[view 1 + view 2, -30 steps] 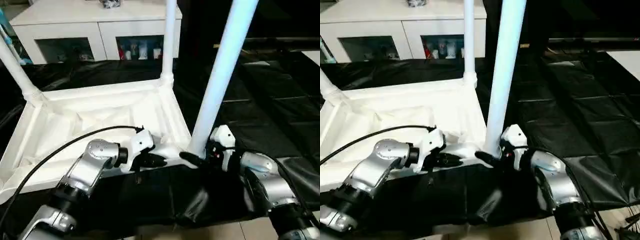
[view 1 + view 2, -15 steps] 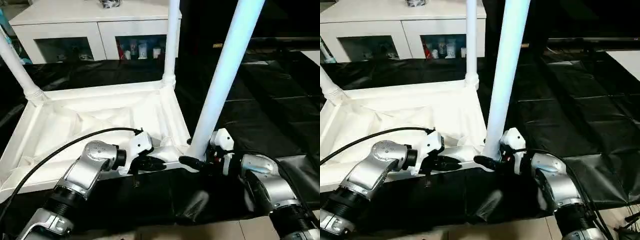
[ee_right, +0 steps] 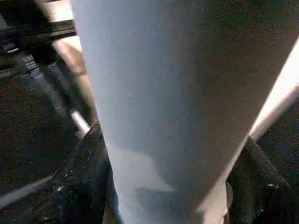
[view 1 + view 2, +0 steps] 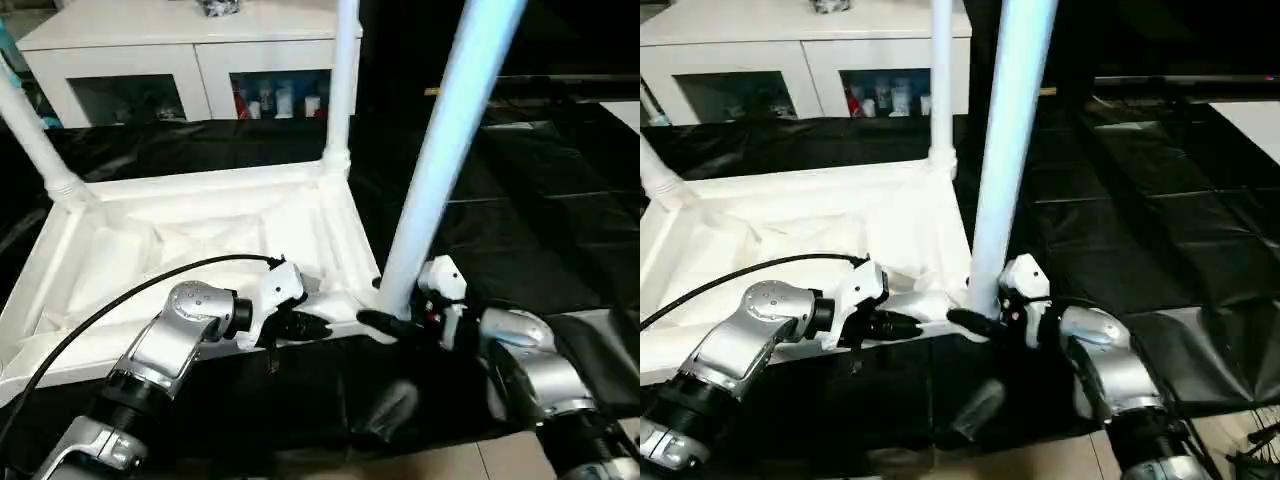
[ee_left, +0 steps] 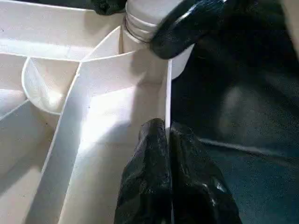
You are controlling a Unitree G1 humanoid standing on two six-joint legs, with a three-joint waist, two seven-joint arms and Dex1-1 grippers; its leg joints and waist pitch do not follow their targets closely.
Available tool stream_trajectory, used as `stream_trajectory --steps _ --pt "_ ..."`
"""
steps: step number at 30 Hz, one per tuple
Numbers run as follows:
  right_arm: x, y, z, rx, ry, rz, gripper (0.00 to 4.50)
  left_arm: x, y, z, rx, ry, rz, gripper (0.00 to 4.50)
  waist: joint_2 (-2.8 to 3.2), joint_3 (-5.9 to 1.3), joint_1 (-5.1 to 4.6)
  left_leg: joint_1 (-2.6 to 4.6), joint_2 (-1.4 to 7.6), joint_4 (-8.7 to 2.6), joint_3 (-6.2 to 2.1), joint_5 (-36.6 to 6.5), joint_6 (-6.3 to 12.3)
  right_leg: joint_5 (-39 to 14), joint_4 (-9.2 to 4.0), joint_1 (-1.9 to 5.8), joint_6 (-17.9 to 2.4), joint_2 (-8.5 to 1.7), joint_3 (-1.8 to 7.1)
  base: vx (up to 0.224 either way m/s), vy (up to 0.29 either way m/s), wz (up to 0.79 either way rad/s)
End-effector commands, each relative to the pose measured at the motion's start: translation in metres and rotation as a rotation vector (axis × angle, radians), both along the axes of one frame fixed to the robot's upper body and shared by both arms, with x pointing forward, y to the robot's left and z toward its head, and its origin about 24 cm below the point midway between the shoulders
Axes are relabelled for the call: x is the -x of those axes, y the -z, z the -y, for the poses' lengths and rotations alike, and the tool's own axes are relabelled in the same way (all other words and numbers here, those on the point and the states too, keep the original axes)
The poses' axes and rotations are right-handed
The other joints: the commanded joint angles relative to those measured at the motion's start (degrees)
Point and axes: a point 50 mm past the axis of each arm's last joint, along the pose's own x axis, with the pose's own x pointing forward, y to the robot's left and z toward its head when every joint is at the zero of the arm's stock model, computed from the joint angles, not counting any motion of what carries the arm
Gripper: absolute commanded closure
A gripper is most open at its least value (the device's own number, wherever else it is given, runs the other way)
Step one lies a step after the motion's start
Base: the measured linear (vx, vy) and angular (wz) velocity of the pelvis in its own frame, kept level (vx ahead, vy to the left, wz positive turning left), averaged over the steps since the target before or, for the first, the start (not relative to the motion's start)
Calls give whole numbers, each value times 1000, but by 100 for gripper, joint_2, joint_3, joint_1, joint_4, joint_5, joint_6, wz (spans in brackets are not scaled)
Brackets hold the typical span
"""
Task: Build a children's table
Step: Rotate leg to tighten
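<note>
Left eye view: black sheet (image 4: 560, 230) under upturned table (image 4: 200, 235) — cabinet (image 4: 190, 50) behind; left gripper (image 4: 305, 323) pinches rim, right gripper (image 4: 392, 320) clasps leg (image 4: 440, 160).

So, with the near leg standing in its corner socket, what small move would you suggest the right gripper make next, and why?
Probably twist the leg further into its socket. The right gripper brackets the leg's base, while the left gripper is shut on the table's rim, steadying it.
</note>
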Motion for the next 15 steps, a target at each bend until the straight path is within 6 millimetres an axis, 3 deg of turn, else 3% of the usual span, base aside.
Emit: stream_trajectory --steps 1,3,5,10,11,12,15 --pt "-12 15 5 79 214 -53 181 -6 12 4 -19 -101 -26 450 -60 -262 9 26 167 -371 -33 -898 410 -440 -406 264 -1569 -294 180 -52 4 -1" --pt "-17 18 -2 65 303 -69 181 -13 16 8 -42 -169 -15 450 -67 -219 -55 60 176 -417 -42 -1393 129 -1362 -492 226 -1364 -305 195 -26 2 -1" --pt "-19 19 -5 56 344 -75 181 -16 17 9 -55 -198 -9 450 -63 -211 -46 88 175 -427 -50 -1547 40 -1594 -528 209 -1241 -325 224 0 0 0" --pt "-33 24 -28 17 628 -137 181 -31 20 29 -74 -376 7 450 -57 -224 -62 103 164 -457 -60 -1628 -78 -1621 -542 177 -1133 -320 241 0 0 0" --pt "-38 26 -37 -11 751 -188 181 -36 23 41 -83 -438 6 450 -59 -235 -47 101 158 -456 -68 -1609 -80 -1571 -540 190 -1106 -316 237 0 0 0" --pt "-38 26 -37 -11 751 -188 181 -36 23 41 -83 -438 6 450 -57 -233 -50 124 146 -453 -59 -1616 -109 -1575 -547 154 -1118 -316 244 0 0 0" --pt "-41 22 -56 -41 760 -204 181 -37 23 61 -72 -435 13 450 -78 -238 7 126 148 -442 -43 -1566 -14 -1377 -553 164 -1081 -312 244 0 0 0"
